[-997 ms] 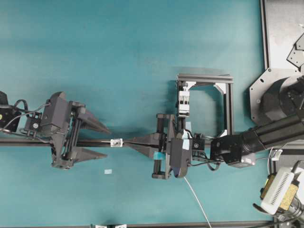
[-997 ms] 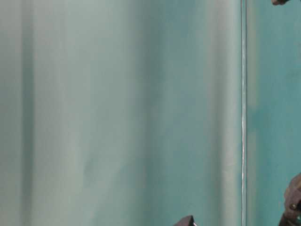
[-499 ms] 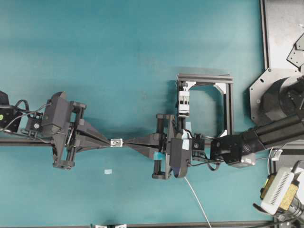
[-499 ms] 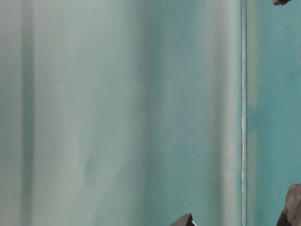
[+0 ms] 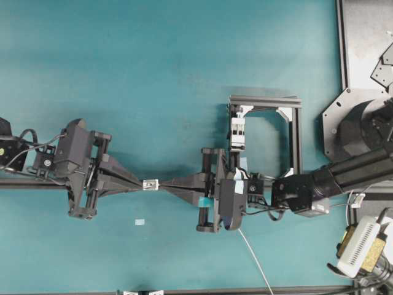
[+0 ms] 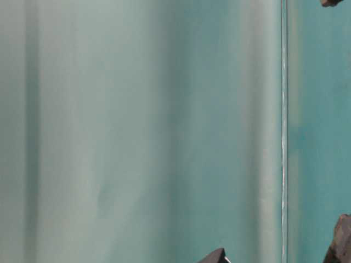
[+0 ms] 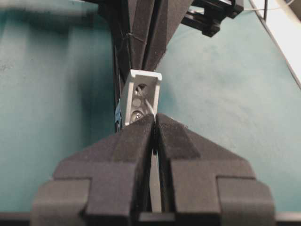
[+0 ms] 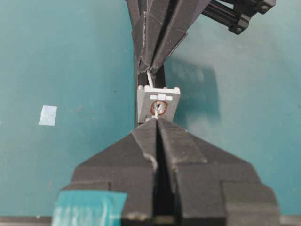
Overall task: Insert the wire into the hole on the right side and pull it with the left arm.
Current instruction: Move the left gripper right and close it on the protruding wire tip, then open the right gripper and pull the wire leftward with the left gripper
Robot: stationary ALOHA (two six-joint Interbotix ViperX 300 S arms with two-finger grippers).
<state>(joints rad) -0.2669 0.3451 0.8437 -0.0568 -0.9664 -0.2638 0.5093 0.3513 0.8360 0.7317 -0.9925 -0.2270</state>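
Note:
In the overhead view the tiny silver-white block sits on the black rail between two grippers meeting tip to tip. The hole faces the right wrist camera, and the thin grey wire runs through it. My left gripper is shut on the wire's tip just left of the block. In the left wrist view the wire slants from the block into the closed left gripper. My right gripper, with teal tape, is shut on the wire right of the block. The slack wire trails toward the front edge.
A black rail runs left under the left arm. A black frame with a white clamp block stands behind the right gripper. A small pale tape scrap lies on the teal mat. The table-level view is a teal blur.
The left gripper's fingers stood wide apart a second ago. They have closed together on the wire at the block's left side. The right gripper has stayed in place.

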